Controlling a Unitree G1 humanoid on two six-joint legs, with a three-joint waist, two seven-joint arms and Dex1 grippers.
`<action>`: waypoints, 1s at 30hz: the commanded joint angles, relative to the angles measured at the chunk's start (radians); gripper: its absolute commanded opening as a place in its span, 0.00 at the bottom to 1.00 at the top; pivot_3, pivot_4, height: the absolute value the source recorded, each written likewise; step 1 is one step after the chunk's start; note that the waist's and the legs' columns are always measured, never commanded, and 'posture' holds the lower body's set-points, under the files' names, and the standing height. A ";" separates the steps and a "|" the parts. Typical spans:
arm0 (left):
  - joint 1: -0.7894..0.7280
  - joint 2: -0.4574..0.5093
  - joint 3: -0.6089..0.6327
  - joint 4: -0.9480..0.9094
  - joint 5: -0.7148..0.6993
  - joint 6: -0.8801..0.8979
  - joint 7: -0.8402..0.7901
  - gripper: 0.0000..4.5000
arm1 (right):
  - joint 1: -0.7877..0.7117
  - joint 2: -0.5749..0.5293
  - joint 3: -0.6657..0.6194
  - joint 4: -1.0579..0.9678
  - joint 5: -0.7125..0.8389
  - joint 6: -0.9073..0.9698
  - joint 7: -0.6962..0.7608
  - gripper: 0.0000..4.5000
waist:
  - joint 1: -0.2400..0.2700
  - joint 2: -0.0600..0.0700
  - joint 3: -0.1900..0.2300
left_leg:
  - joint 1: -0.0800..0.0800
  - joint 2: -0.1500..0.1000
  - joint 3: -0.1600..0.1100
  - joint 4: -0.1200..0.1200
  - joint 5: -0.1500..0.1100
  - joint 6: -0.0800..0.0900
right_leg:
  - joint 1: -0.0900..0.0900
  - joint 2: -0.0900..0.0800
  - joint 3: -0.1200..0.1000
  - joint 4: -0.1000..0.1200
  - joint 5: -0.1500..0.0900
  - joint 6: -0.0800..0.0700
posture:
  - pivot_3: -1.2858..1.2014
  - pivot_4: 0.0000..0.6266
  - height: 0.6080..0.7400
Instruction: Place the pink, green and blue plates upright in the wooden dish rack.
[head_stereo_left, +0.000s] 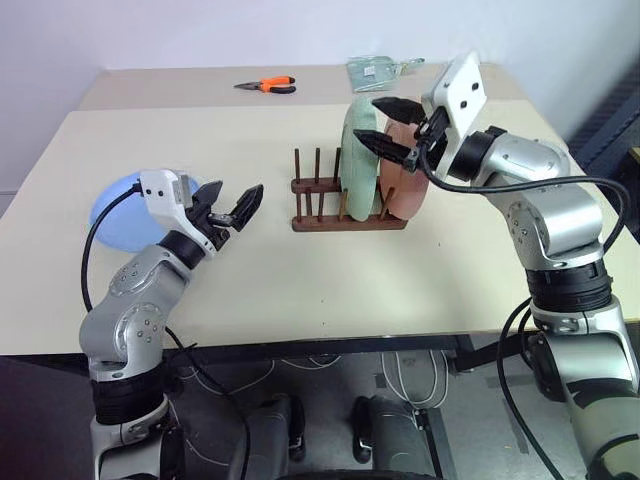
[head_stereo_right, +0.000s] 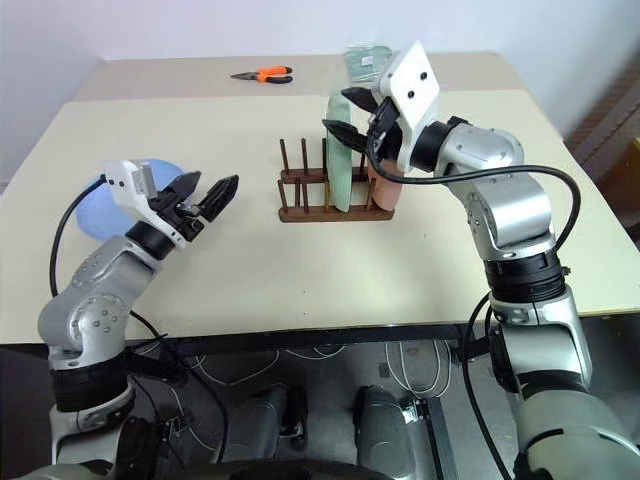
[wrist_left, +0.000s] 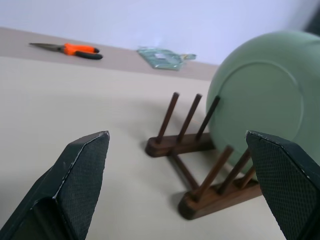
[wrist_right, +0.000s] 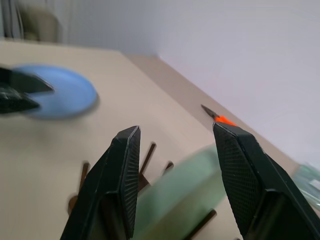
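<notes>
Green plate (head_stereo_left: 358, 160) and pink plate (head_stereo_left: 405, 185) stand upright in the wooden dish rack (head_stereo_left: 345, 215), green in the middle slots, pink just behind it on the right end; free pegs remain on the rack's left end. Blue plate (head_stereo_left: 118, 212) lies flat on the counter (head_stereo_left: 300, 290), far left, well apart from the rack. Left claw (head_stereo_left: 233, 208) is the nearer one: the plate sits just behind and to its left while its fingers point toward the rack, so it likely needs to turn back toward the plate. Left claw's fingers are spread wide, holding nothing. Right claw (head_stereo_left: 388, 125) hovers over the green plate's top edge, fingers apart and gripping nothing; contact with the rim can't be told.
</notes>
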 joint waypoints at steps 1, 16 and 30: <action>-0.085 -0.031 0.139 0.069 0.087 -0.078 0.250 1.00 | -0.029 0.008 -0.050 -0.050 0.014 -0.065 0.037 0.70 | 0.001 -0.001 0.001 | 0.000 0.000 0.000 0.000 0.000 0.000 | 0.000 0.000 0.000 0.000 0.000 0.000 | 0.52 0.24 1.00; -0.295 -0.066 0.451 0.314 0.163 0.328 0.747 1.00 | 0.147 0.103 0.100 -0.256 -0.017 -0.048 0.114 0.99 | 0.023 -0.011 0.001 | 0.000 0.000 -0.002 0.000 0.000 -0.001 | 0.001 0.000 -0.001 0.000 0.000 0.001 | 0.52 0.24 1.00; -0.290 -0.036 0.290 0.002 0.015 0.264 0.490 0.01 | 0.141 0.133 0.161 -0.169 -0.204 -0.120 0.069 1.00 | 0.018 -0.013 0.002 | 0.001 0.000 -0.002 0.000 -0.001 -0.005 | 0.001 0.000 -0.001 0.000 0.000 0.001 | 0.52 0.24 1.00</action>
